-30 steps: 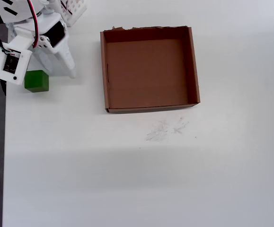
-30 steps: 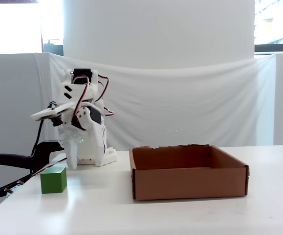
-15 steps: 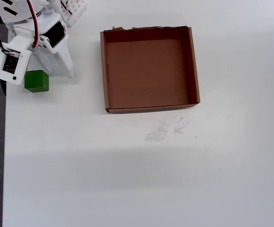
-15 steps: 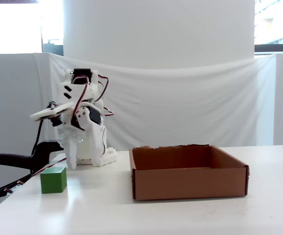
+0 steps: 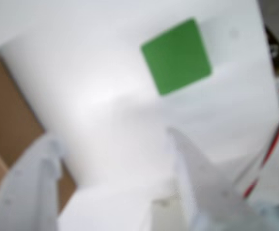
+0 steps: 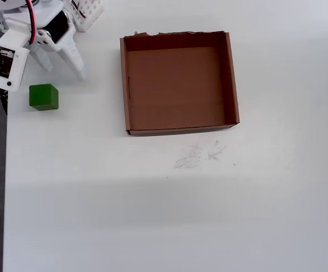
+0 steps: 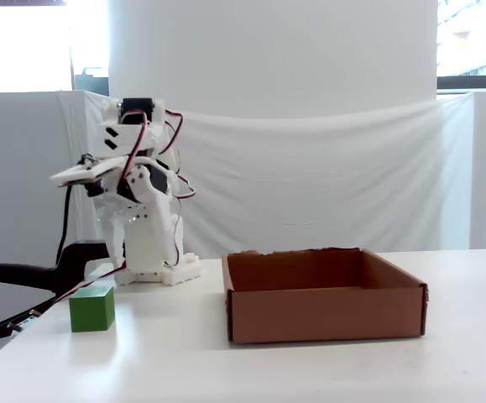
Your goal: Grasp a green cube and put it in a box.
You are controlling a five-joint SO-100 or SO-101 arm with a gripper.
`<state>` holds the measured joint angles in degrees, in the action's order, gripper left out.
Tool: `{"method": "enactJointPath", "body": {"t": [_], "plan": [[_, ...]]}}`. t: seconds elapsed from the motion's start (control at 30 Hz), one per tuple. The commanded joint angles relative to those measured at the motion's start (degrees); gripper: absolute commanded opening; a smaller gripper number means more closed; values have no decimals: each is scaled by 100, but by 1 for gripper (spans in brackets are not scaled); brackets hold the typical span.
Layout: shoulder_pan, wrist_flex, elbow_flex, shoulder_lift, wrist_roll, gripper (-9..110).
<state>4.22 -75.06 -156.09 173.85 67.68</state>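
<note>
White plastic arm (image 7: 133, 210) folds high near its base, its gripper (image 6: 62, 63) empty, jaws spread. Plain bright-green cube (image 6: 43, 97) sits on the table (image 6: 152, 204), well left of the brown box (image 6: 178, 85) seen overhead.

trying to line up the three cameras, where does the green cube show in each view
Wrist view: green cube upper right of centre, on the white table, blurred.
Overhead view: green cube far left, near the table's left edge.
Fixed view: green cube lower left, on the table.
Shared landmark: the box, in all three views.
</note>
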Motion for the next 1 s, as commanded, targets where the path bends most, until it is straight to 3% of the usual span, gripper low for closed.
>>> {"method": "enactJointPath", "body": {"t": [0.0, 0.6, 0.97], "plan": [[-229, -18, 809, -853, 598, 30], [-1327, 1143, 2637, -4553, 3524, 32], [-1107, 2153, 1617, -4720, 4034, 31]]}}
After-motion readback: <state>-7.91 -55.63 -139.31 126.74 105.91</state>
